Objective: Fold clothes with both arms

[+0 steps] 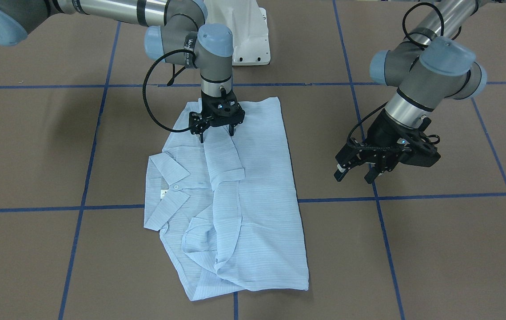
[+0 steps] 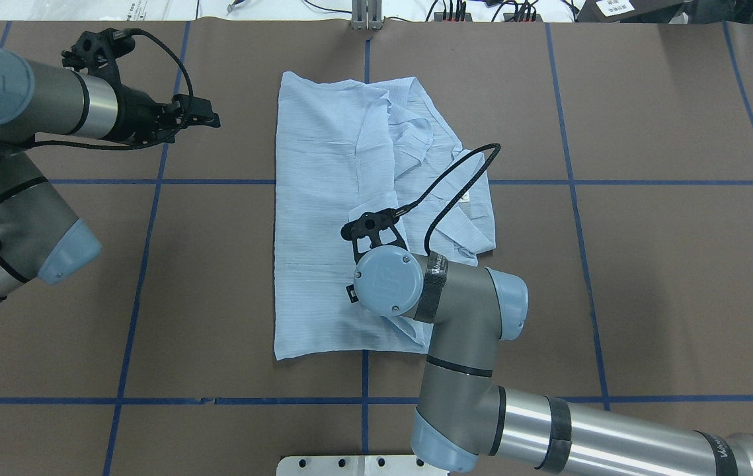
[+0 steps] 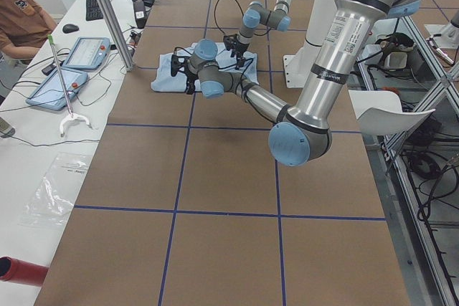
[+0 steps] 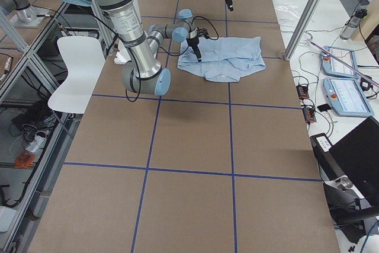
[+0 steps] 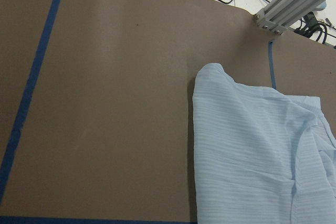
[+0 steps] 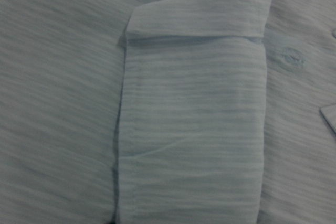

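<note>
- Right gripper (image 1: pixel 217 133) points straight down over the shirt (image 1: pixel 257 191), at the end nearest the robot's base. Its fingers are spread with nothing between them. Whether the tips touch the cloth or hang just above it cannot be told.
- Left gripper (image 1: pixel 356 174) hovers over bare table (image 1: pixel 435 249), apart from the shirt's long straight edge. Its fingers are also spread, and it holds nothing.
- The shirt lies flat near the middle of the table, already brought in to a rough oblong. A sleeve (image 1: pixel 224 160) is laid back over the body, and the right wrist view shows its end turned over in a flat band.
- The collar (image 1: pixel 168 186) sticks out on the robot's right side. The end farthest from the robot is rumpled, with loose overlapping folds (image 1: pixel 217 253) rather than a clean edge.
- Judging from this, the task is partly done — the sleeves and sides look tucked in, but the bundle is long and untidy.
- What seems left is smoothing the rumpled end and at least one fold across the length, likely with each gripper taking a corner — neither has a hold yet.
</note>
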{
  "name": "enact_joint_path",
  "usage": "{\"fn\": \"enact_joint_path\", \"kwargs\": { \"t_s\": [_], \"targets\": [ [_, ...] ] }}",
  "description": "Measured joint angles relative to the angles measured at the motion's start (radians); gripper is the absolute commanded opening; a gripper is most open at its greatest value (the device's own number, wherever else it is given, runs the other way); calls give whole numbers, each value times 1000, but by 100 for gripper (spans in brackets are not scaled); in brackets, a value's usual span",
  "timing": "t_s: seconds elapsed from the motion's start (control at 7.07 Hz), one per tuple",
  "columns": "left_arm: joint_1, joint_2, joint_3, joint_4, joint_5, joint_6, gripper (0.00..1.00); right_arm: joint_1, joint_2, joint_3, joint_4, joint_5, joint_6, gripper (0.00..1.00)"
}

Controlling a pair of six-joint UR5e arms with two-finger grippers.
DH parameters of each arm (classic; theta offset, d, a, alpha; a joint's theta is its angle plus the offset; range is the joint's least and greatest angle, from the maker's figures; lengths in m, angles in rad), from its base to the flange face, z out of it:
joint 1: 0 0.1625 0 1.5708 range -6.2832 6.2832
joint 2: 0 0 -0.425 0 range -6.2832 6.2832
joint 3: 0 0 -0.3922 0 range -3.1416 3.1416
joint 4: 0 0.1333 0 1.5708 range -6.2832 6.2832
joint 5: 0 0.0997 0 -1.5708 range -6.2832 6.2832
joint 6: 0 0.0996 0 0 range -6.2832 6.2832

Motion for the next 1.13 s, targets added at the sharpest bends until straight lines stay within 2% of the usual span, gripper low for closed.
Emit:
{"fn": "enact_joint_path", "kwargs": {
  "t_s": [0.71, 1.13],
  "targets": [
    [6, -19, 21, -9, 1, -4, 100, 41, -47, 22, -31, -10, -65, 100],
    [13, -28, 26, -9, 2, -5, 100, 100, -153, 123, -33, 10, -151, 100]
  ]
}}
